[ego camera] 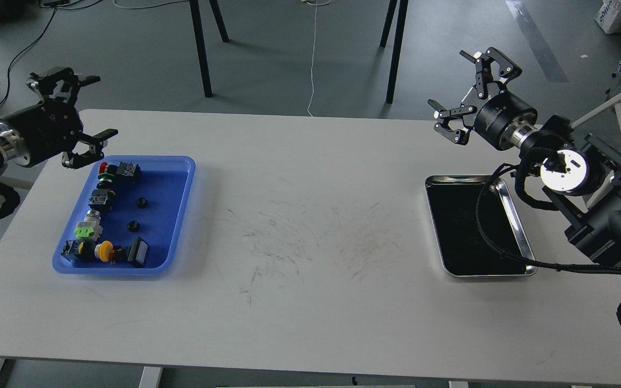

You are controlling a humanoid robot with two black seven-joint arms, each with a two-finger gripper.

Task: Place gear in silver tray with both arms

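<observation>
Two small black gears [140, 202] [133, 226] lie in the middle of the blue plastic tray [170, 221] at the table's left. The silver tray [459, 226], shiny with a dark inside, sits empty at the right. My left gripper [105, 106] is open and empty, hovering just beyond the blue tray's far left corner. My right gripper [460, 85] is open and empty, raised above the table's far edge, beyond the silver tray. A black cable [485, 226] from the right arm hangs across the silver tray.
The blue tray also holds several push buttons and switches along its left and near sides, among them a red one [104, 166], a green one [85, 231] and a yellow one [105, 250]. Chair legs [202, 48] stand beyond the white table [310, 226].
</observation>
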